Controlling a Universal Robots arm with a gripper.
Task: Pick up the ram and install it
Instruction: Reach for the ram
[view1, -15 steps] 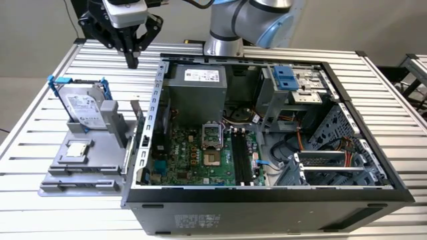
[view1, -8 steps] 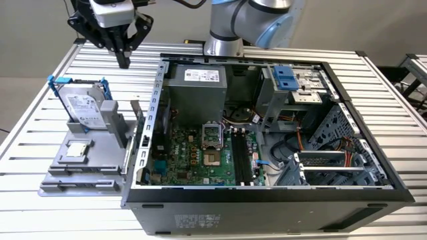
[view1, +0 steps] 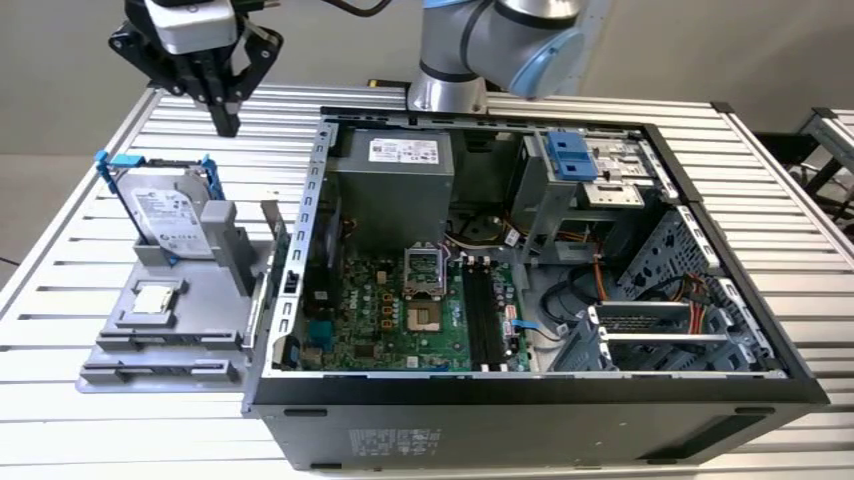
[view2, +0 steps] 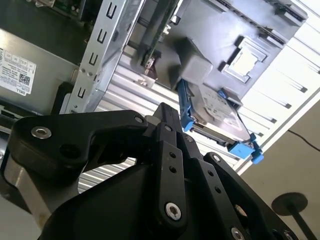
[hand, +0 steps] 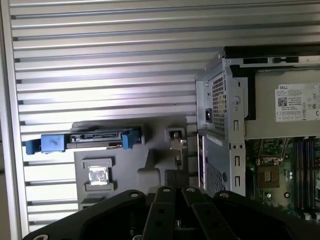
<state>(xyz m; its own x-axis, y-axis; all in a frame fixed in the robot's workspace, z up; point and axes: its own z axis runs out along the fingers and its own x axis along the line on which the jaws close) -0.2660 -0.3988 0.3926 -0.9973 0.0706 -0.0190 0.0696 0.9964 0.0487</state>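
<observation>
The ram (view1: 272, 235) stands on end as a thin stick in the grey holder (view1: 167, 330), close against the open computer case's left wall; in the second wrist view the ram (view2: 152, 52) rises beside that wall. My gripper (view1: 226, 122) hangs above the table behind the holder, fingers pointing down and shut on nothing. It is well above and behind the ram, not touching it. In the second wrist view the gripper (view2: 167, 112) tapers to a closed tip. The motherboard's long black slots (view1: 487, 315) lie inside the case.
A silver hard drive with blue brackets (view1: 167, 212) stands in the holder, and a small square chip (view1: 154, 297) lies flat in front of it. The open case (view1: 747, 300) fills the middle of the slatted table (view1: 80, 200). The arm's base (view1: 447, 90) stands behind the case.
</observation>
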